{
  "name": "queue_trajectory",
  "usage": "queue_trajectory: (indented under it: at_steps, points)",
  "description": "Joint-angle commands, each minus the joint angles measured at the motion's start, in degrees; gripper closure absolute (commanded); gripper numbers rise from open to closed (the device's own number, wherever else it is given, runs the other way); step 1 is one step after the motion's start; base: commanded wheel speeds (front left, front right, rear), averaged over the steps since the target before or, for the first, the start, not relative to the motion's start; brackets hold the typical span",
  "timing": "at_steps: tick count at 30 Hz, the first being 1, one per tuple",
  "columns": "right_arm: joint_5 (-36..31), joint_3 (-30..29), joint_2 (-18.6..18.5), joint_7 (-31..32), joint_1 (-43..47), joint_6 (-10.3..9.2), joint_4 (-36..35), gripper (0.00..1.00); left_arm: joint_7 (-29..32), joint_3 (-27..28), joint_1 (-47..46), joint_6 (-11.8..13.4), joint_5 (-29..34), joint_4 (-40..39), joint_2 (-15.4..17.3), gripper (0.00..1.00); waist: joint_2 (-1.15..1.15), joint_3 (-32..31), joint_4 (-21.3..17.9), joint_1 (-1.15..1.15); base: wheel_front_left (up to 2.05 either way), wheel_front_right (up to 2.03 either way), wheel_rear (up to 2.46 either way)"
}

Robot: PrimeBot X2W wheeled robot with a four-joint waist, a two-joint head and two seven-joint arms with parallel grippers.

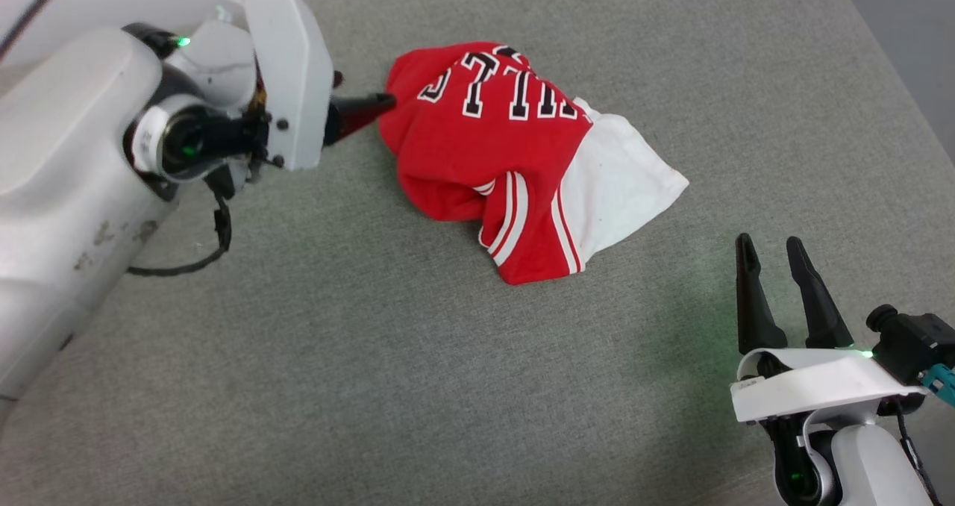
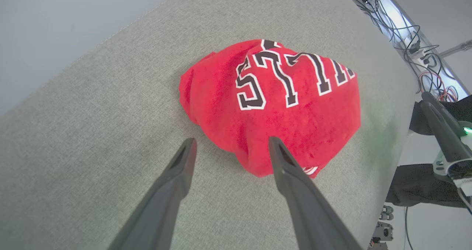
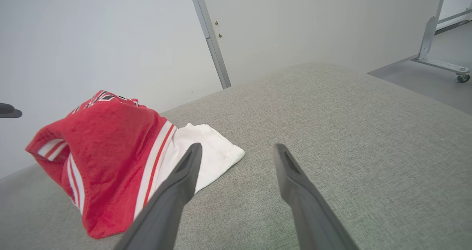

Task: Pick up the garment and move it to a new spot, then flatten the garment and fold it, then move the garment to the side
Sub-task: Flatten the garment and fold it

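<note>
Overhead, in the head view, the garment lies crumpled in a heap on the grey fabric surface, above the middle of the picture. It is soft and red, with black white-outlined letters running upside-down across its top. A white panel fans out flat on its right, and red-white striped trim bunches at its near edge. The left gripper reaches in from the left, its dark tip at the heap's left edge; whether it is touching or just beside, I cannot tell. The right gripper stands at the lower right, fingers parted, well apart from the garment.

Along the left wrist view, that gripper's two fingers are spread wide and hold nothing. One tip overlaps the red heap's near edge, and the other lies over bare surface. The letters curve over the mound.

Along the right wrist view, the fingers are likewise spread and empty. The heap sits humped up to their left, with the white panel flat beside it and stripes down its side.
</note>
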Motion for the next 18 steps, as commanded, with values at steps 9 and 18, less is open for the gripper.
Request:
queue_trajectory:
  at_steps: [9,18]
  points:
    - [2.2,1.83,0.12,-0.04,-2.51,-0.08,-0.14,0.0,1.15,4.0,1.86,3.02,-7.72,11.47,-5.44,0.0,0.0,3.81,-2.87,0.0,0.0,0.0,0.0]
    - [3.37,1.84,0.13,-0.04,-3.04,-0.08,-0.1,0.0,3.23,5.69,2.65,1.5,-11.85,16.83,-8.61,0.0,0.0,5.53,-4.01,0.0,0.0,0.0,0.0]
